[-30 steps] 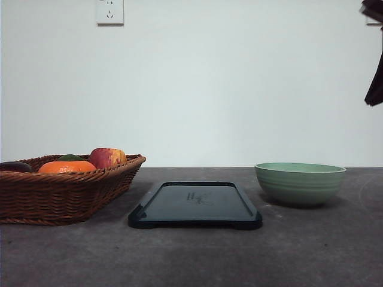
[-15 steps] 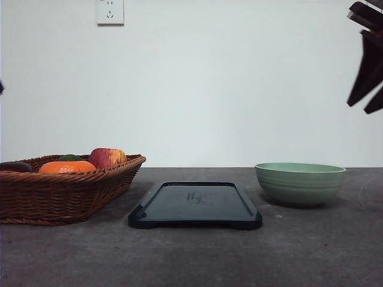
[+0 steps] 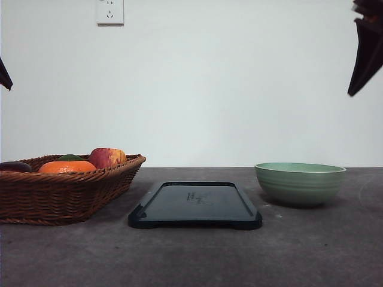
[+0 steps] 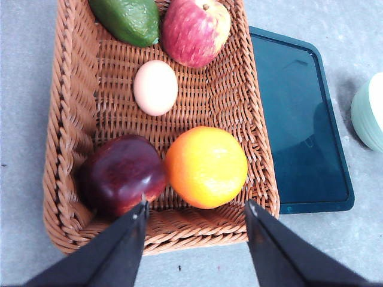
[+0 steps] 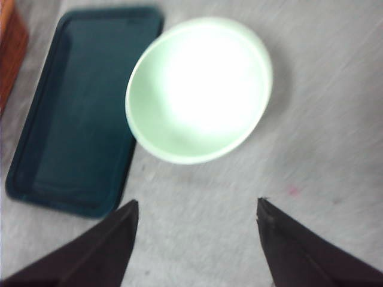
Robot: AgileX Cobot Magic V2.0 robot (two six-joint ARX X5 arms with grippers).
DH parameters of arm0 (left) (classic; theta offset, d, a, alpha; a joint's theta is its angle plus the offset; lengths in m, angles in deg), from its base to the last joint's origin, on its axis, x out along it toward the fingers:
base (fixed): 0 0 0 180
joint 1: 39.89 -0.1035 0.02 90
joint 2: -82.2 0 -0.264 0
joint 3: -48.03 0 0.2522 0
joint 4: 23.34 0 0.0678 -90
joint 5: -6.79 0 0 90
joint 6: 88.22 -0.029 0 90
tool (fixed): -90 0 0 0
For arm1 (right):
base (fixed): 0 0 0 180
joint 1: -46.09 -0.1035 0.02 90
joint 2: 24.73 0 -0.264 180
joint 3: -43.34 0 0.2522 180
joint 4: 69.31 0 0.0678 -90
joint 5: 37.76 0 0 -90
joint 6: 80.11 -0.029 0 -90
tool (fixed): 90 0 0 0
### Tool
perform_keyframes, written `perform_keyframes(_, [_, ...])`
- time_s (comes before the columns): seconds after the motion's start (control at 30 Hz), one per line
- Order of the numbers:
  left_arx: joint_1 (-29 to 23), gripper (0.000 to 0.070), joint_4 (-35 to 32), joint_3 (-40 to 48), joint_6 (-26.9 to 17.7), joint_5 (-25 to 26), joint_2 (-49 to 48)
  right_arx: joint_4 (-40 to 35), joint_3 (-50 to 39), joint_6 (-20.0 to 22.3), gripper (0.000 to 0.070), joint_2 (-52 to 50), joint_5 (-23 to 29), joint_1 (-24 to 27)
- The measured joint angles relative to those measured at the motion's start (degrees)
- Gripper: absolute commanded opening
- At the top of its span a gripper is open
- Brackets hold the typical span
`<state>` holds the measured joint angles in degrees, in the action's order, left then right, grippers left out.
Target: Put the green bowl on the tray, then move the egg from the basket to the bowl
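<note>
on the left of the grey table [image 3: 191, 257] sits the wide brown woven wicker basket [image 3: 66, 191] with slanted sides. in the left wrist view it holds a small smooth pale brownish oval egg [image 4: 155, 87] lying near its middle, apart from the other items: a dark green avocado [image 4: 128, 19], a red-yellow apple [image 4: 196, 30], a dark purple-red round fruit [image 4: 122, 173] and a bright orange round fruit [image 4: 206, 166], the last two touching each other. the left gripper [image 4: 196, 212] hangs above the basket's near rim, its jaws spread wide with nothing between them.

just beside the basket, in the middle of the table, lies the flat dark blue-black rectangular tray [image 3: 195, 205] with rounded corners, bare on top.

to the right of the tray, close but apart from it, stands the pale mint-green round ceramic bowl [image 3: 300, 183] with faint ridges, upright on the table. the right gripper [image 5: 197, 209] hovers to the right of the bowl, high at the upper right edge of the front view, jaws wide apart and holding nothing; this wrist view is blurred.
</note>
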<state>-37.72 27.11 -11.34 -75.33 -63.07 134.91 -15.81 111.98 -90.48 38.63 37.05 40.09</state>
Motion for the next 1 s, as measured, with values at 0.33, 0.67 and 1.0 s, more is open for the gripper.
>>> perform_keyframes(0.33, [0.0,0.0321,0.0,0.0,0.0,0.0,0.0,5.8,12.0,0.1,0.0395,13.7,0.4,0.0])
perform_keyframes(0.67, [0.0,0.032,-0.1,0.0,0.0,0.0,0.0,8.4,20.4,1.3,0.0394,27.6,2.6,0.0])
perform_keyframes(1.0, [0.0,0.032,-0.1,0.0,0.0,0.0,0.0,8.0,22.0,2.9,0.0352,34.5,4.9,0.7])
